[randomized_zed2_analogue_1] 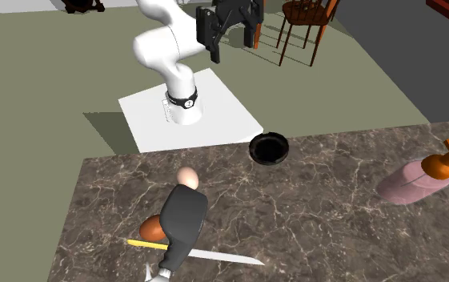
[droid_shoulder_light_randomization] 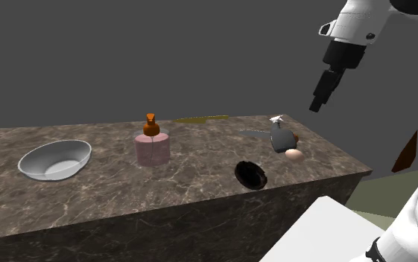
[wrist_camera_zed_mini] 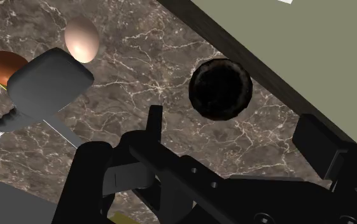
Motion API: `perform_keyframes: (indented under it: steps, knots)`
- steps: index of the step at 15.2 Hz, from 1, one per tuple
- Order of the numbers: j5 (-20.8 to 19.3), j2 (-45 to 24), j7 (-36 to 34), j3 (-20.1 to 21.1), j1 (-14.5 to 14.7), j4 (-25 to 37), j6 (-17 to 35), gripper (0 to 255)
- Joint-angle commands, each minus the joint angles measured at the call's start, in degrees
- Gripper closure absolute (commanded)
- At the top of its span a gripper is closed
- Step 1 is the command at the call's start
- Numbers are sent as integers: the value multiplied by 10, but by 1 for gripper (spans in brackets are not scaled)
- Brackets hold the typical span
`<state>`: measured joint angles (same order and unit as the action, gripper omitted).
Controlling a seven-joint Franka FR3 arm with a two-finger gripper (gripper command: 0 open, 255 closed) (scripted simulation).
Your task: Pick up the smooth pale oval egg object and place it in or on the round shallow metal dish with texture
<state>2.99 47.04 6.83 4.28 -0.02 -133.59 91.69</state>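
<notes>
Hovering above the marble counter (droid_shoulder_light_randomization: 125, 193), gripper (droid_shoulder_light_randomization: 319, 100) with 2 fingers (wrist_camera_zed_mini: 153, 124) spread apart, nothing between them. Pale egg (droid_shoulder_light_randomization: 295, 155) lies just beside a toppled grey spray bottle (droid_shoulder_light_randomization: 280, 137), near the dark round dish (droid_shoulder_light_randomization: 250, 174) at the counter's edge.

A home kitchen, by its dark marbled counter (droid_shoulder_light_randomization: 200, 179), wooden chair (randomized_zed2_analogue_1: 302, 24) and soap dispenser (droid_shoulder_light_randomization: 153, 145).

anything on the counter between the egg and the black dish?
Nothing. In the wrist view the marbled counter between the pale egg and the black round dish is bare. The grey spray bottle lies on the egg's other side.
</notes>
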Motion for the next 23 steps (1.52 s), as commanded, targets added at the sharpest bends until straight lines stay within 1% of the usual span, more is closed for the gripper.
perform_keyframes:
  steps: [1, 7, 12, 17, 20, 23]
  knots:
    - [0, 0, 0, 0, 0, 0, 0, 0]
    - [-25, 5, 64, -57, -15, -95, 97, 0]
    - [-45, -19, 119, -109, -31, -155, 186, 0]
    - [-62, -73, 178, -164, -45, -194, 283, 0]
    - [-66, -119, 217, -200, -49, -207, 344, 0]
    - [-61, -176, 260, -239, -46, -210, 405, 0]
